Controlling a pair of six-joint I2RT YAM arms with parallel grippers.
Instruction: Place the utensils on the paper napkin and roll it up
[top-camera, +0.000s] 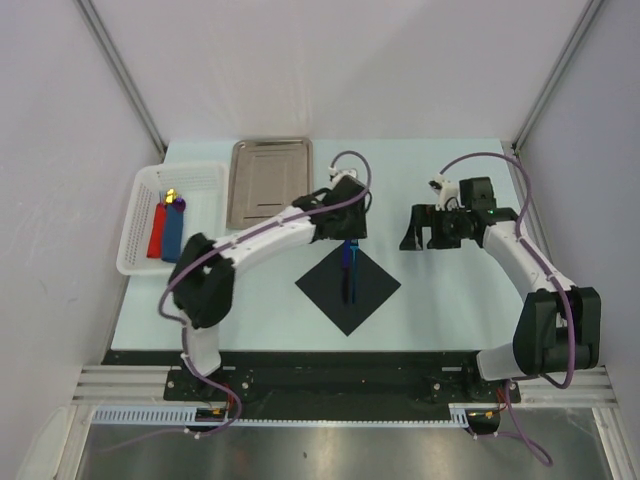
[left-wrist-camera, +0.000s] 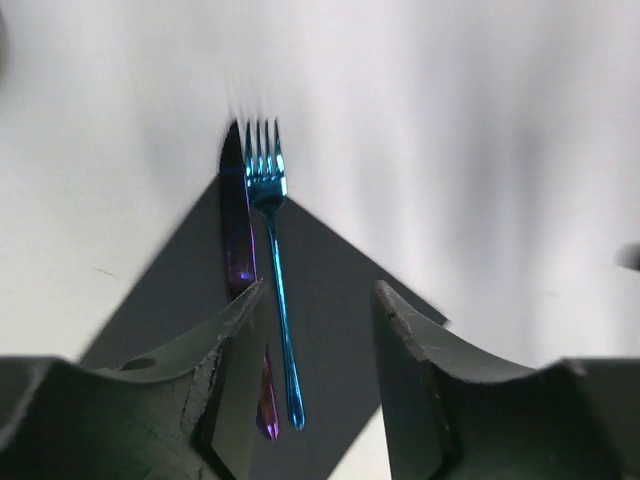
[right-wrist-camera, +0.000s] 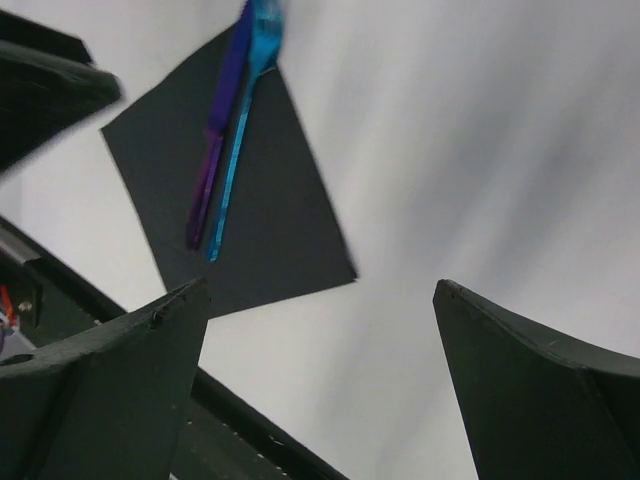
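Note:
The black paper napkin lies as a diamond in the middle of the table. Two utensils lie side by side on it, tips past its far corner: a bright blue fork and a dark purple knife. In the top view they show as two streaks, one blue and one dark purple. My left gripper hovers well above their tips, jaws apart and holding nothing. The fork lies free below the fingers. My right gripper hangs wide open and empty over bare table to the right, seeing the napkin and both utensils from the side.
A brown-grey tray sits at the back of the table. To its left stands a white basket with a flat red piece and a flat blue piece. A black rail runs along the near edge.

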